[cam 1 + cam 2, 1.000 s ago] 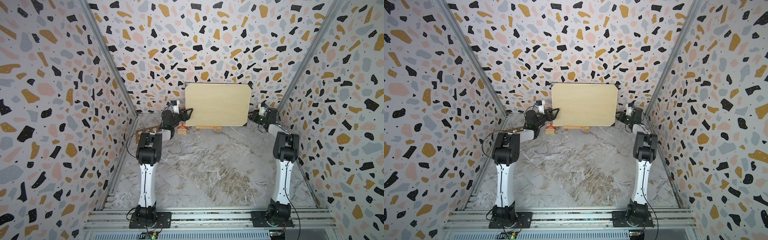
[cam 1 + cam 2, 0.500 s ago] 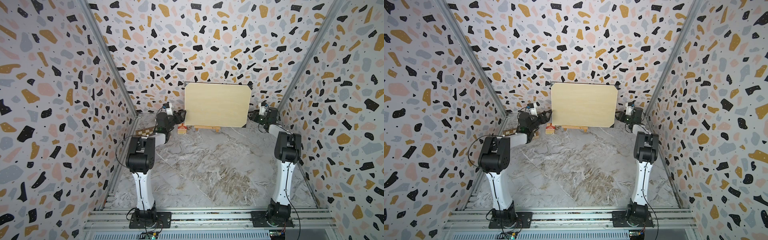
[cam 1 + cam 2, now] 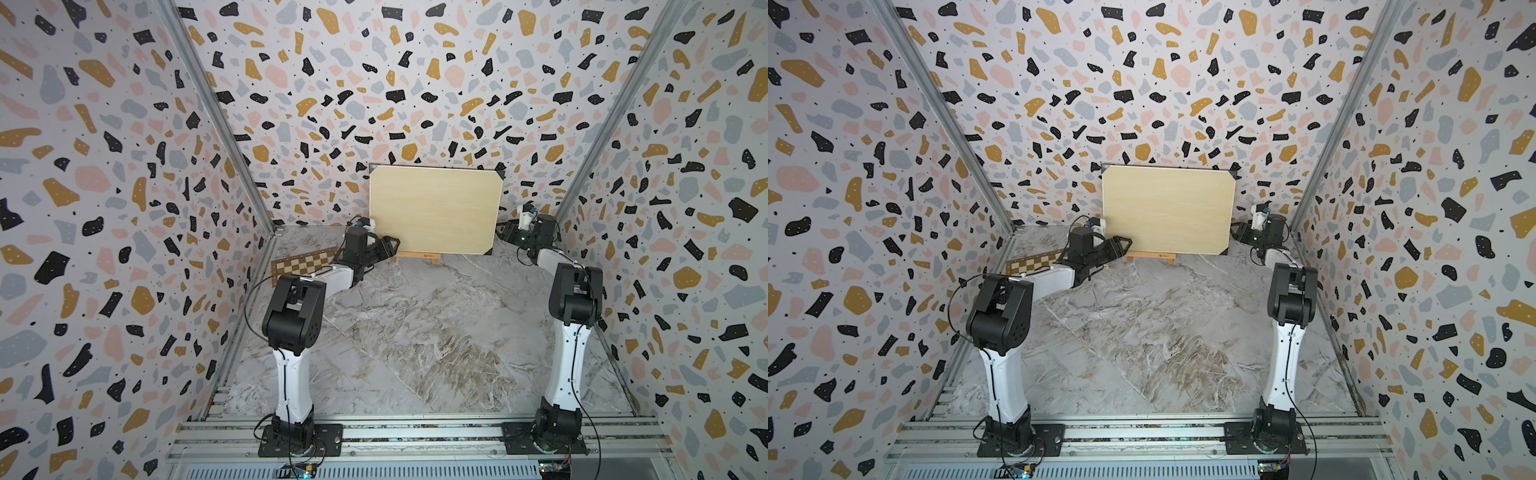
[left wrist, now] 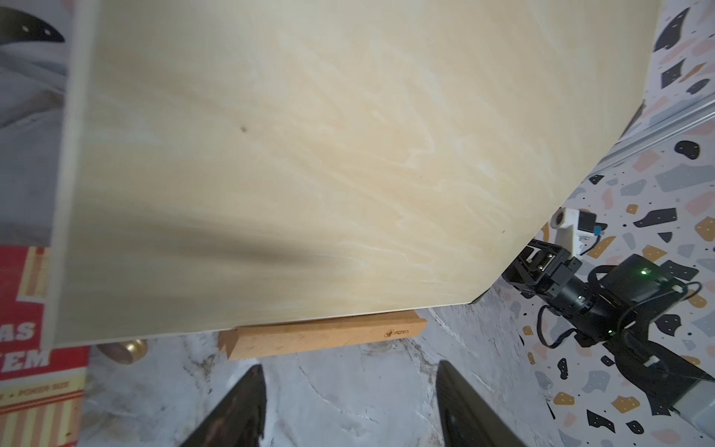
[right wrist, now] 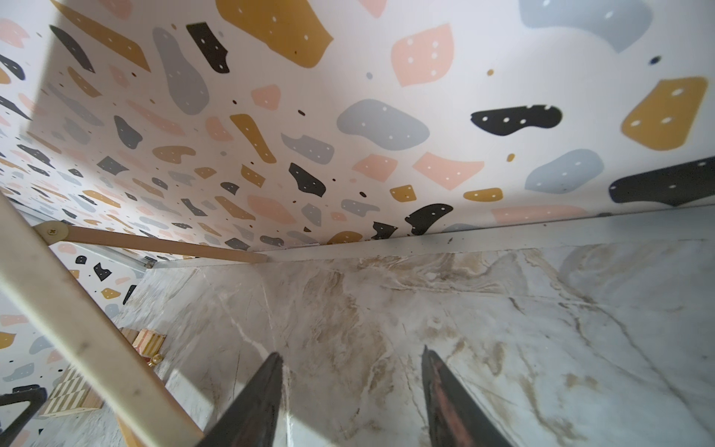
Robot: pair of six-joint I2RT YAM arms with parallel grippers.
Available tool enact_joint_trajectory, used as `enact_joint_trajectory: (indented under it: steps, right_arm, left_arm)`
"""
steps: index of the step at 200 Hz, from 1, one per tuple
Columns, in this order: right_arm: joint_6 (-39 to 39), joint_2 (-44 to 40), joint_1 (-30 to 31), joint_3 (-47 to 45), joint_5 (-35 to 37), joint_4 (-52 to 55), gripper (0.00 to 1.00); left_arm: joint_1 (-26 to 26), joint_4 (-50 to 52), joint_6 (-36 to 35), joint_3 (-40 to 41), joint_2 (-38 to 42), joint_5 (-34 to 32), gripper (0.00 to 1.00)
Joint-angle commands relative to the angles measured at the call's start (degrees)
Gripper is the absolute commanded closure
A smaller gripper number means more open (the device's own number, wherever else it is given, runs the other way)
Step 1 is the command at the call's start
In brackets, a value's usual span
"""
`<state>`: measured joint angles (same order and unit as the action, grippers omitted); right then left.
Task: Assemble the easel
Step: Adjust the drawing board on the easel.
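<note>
The easel stands at the back wall, mostly hidden behind a large pale board [image 3: 434, 208] that rests on its orange-brown ledge bar [image 3: 417, 257] [image 3: 1151, 256] [image 4: 325, 340]. My left gripper [image 3: 390, 246] [image 3: 1122, 245] [image 4: 350, 369] is open at the board's lower left corner, just in front of the ledge, holding nothing. My right gripper [image 3: 505, 231] [image 3: 1237, 232] [image 5: 351, 353] is open by the board's right edge, over bare tabletop. The right wrist view shows a thin rear slat [image 5: 154, 244] of the easel reaching the wall.
A wooden chessboard [image 3: 303, 264] [image 3: 1034, 262] lies by the left wall, behind my left forearm. A red card box [image 4: 35, 329] and a small brass piece [image 4: 127, 348] sit left of the ledge. Patterned walls close in on three sides.
My left gripper has dropped from beside the board's left edge to its lower left corner near the ledge, and its jaws narrowed slightly. The right gripper has hardly moved.
</note>
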<state>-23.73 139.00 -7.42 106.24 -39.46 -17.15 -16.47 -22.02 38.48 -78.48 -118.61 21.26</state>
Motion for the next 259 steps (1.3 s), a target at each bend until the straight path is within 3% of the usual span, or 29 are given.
enact_joint_trajectory:
  steps: [1, 21, 85, 147, 259]
  right_arm:
    - [1.09, -3.29, 0.16, 0.82, 0.43, 0.18, 0.41]
    - [1.44, -3.27, 0.56, 0.99, 0.83, 0.19, 0.41]
    - [1.32, -2.42, 1.00, 1.78, 1.15, 0.06, 0.40]
    - [2.48, -2.65, 1.53, 1.79, 0.81, 0.54, 0.40]
    - [0.87, -7.36, 3.78, -6.67, 0.05, -5.59, 0.39]
  left_arm:
    - [-0.24, 3.31, 1.53, -1.54, -1.15, -2.07, 0.33]
    - [-0.42, 5.75, 0.93, -1.84, -1.34, -4.28, 0.32]
    - [-0.57, 5.84, -0.53, -7.77, -6.43, -1.94, 0.32]
    - [-1.53, 2.71, -0.57, -8.19, -8.69, 0.36, 0.33]
    - [-3.92, 2.93, -1.57, -9.25, -9.01, 2.57, 0.35]
